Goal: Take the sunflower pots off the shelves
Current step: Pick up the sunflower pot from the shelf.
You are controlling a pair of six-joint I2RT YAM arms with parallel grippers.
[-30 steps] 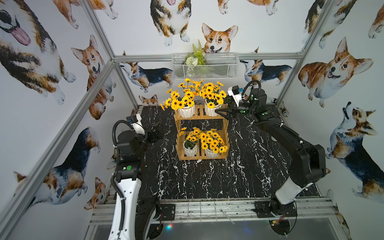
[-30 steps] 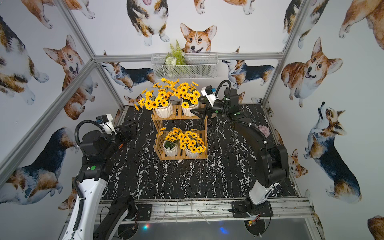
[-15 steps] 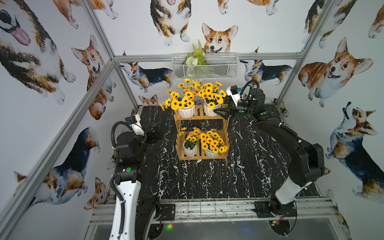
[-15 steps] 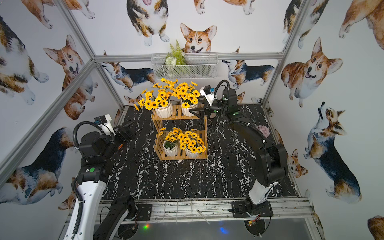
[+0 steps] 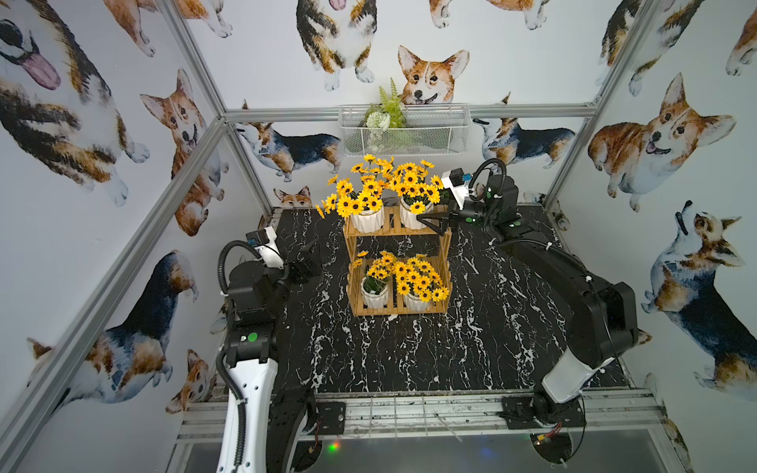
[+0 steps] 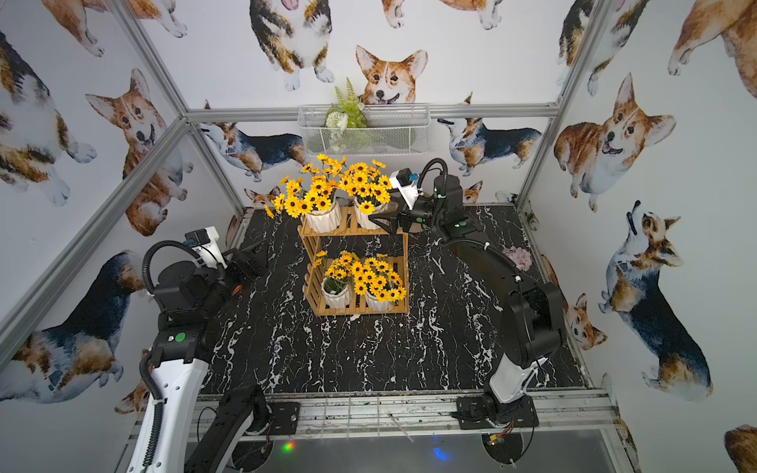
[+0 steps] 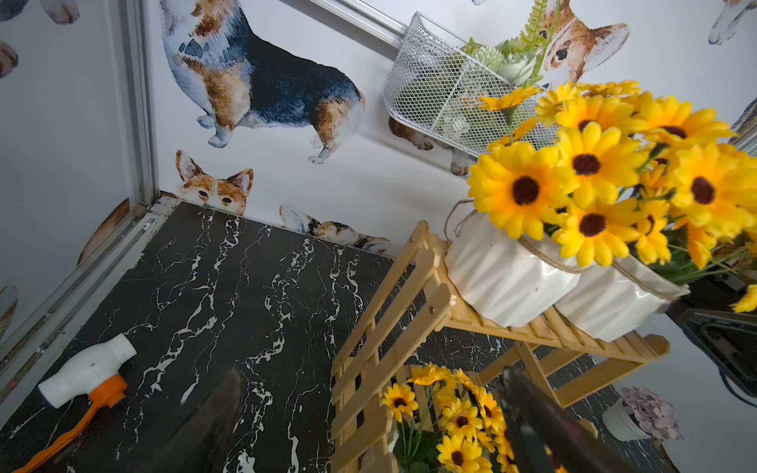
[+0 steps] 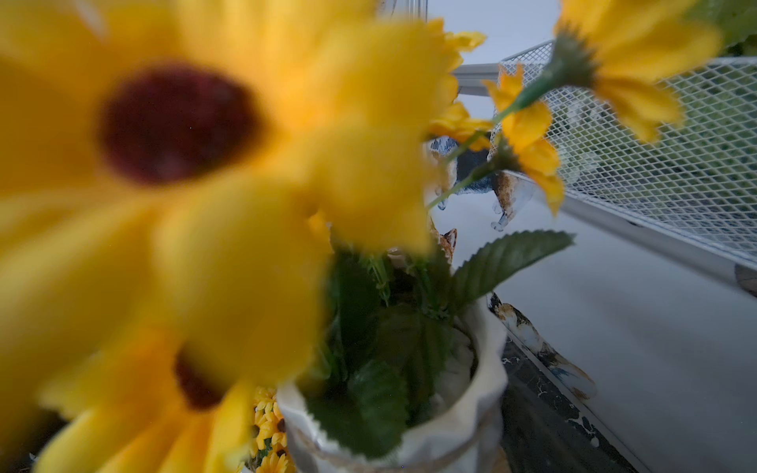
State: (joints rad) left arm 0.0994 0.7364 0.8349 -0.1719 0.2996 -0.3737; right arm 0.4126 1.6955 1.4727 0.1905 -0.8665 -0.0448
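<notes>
In the middle of the black marble table (image 5: 409, 360), in both top views, stand the shelves (image 5: 394, 313), and all four pots are on them. The upper left sunflower pot (image 5: 367, 220) and the upper right sunflower pot (image 5: 411, 219) are side by side on the top tier. The lower left sunflower pot (image 5: 375, 295) and the lower right sunflower pot (image 5: 414, 302) are on the bottom tier.

The right gripper (image 5: 431, 224) is at the right end of the top tier, just beside the upper right sunflower pot. Its jaws are spread wide and hold nothing; I cannot tell whether a finger touches the pot. The left gripper (image 5: 306, 257) is over the table to the left of the shelves, apart from them, also spread and holding nothing. A white wire basket (image 6: 405, 137) with green plants hangs on the back wall. A small pot with pale pink flowers (image 6: 517, 258) stands near the right wall.

In the left wrist view, the dark fingers (image 7: 532, 413) of the left gripper stand far apart. Beyond them are the table and the side of the shelves. The two upper pots do not touch each other. A white plastic piece with an orange handle (image 7: 88, 374) lies on the table near the wall frame.

In the right wrist view, blurred yellow flowers fill most of the picture. Under them is the rim of the upper right sunflower pot, bound with twine and very near the camera. The wire basket is behind it. The fingers do not show here.
</notes>
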